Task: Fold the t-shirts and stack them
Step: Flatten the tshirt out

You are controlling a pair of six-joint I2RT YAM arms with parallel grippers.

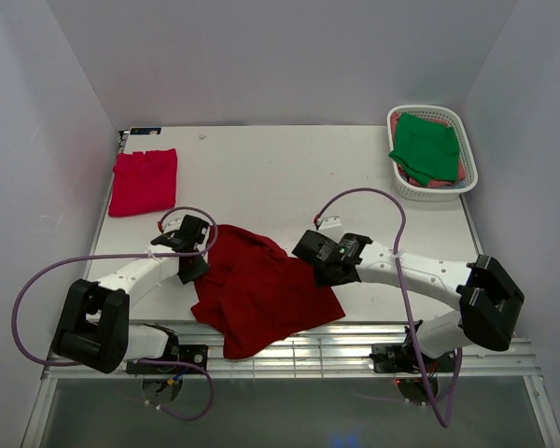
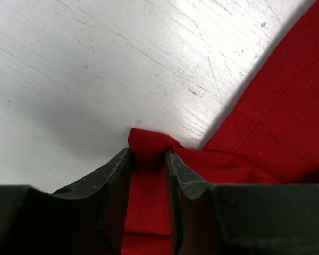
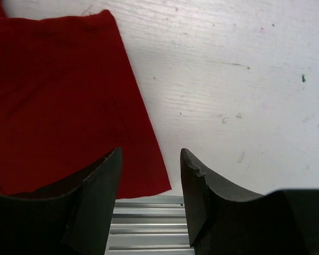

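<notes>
Dark red t-shirt (image 1: pixel 261 289) nearest, basket (image 1: pixel 427 193) far right

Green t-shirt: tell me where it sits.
Top view, far right corner of the table: the green t-shirt lies in the white basket.

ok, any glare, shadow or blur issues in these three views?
Top external: even soft light, sharp, no glare on the table. Left wrist: glare on the table, shadow ahead of the left end effector, its fingers soft. Right wrist: even light, dark red shirt shows little fold detail, right end effector soft-edged.
</notes>
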